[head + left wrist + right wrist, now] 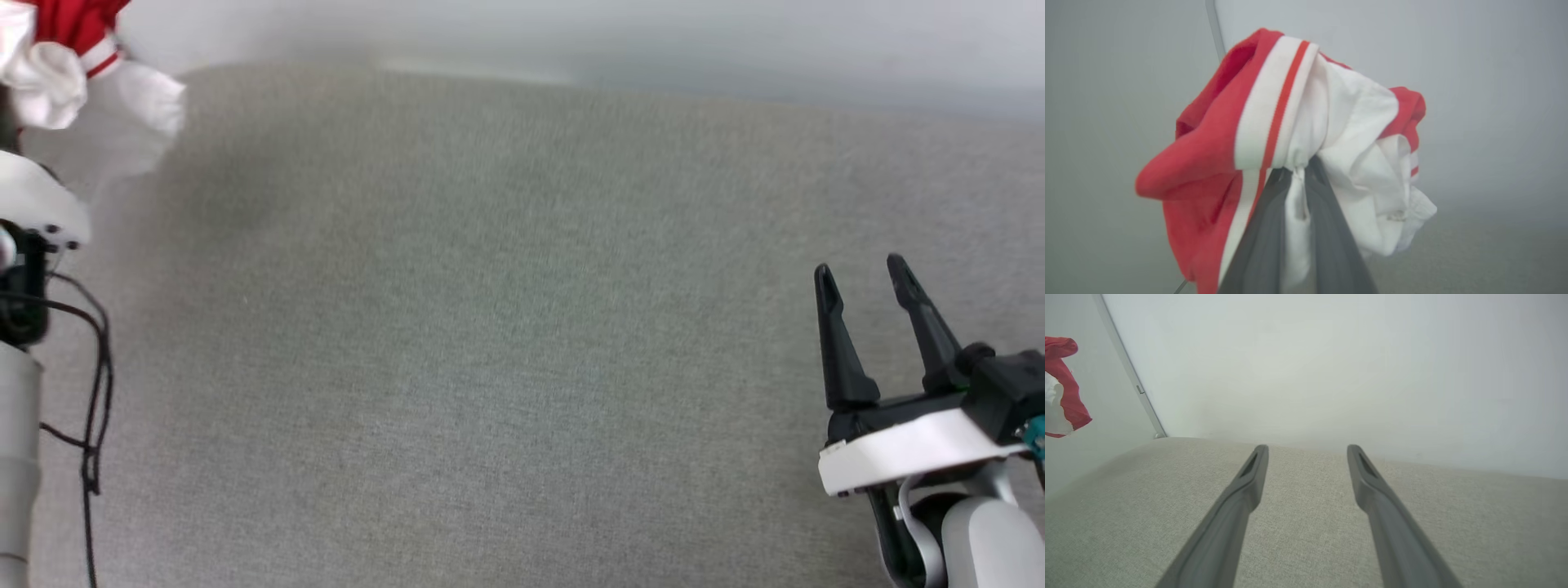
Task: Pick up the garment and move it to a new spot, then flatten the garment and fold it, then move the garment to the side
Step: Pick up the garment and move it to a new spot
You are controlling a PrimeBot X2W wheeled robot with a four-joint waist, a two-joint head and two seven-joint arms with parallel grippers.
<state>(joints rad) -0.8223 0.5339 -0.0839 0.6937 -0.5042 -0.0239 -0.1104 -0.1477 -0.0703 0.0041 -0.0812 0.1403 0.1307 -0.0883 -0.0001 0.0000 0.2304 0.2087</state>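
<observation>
left gripper (1298, 175) is pinched tight on a white fold of the garment (1208, 163), aloft by the far left corner of the grey surface (490, 327); best lower it mid-surface, slowly. right gripper (861, 273) gapes wide, empty.

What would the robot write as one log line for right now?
step: pick up | left gripper: shut on garment, bunched, in the air | right gripper: open, empty, over grey surface
</observation>
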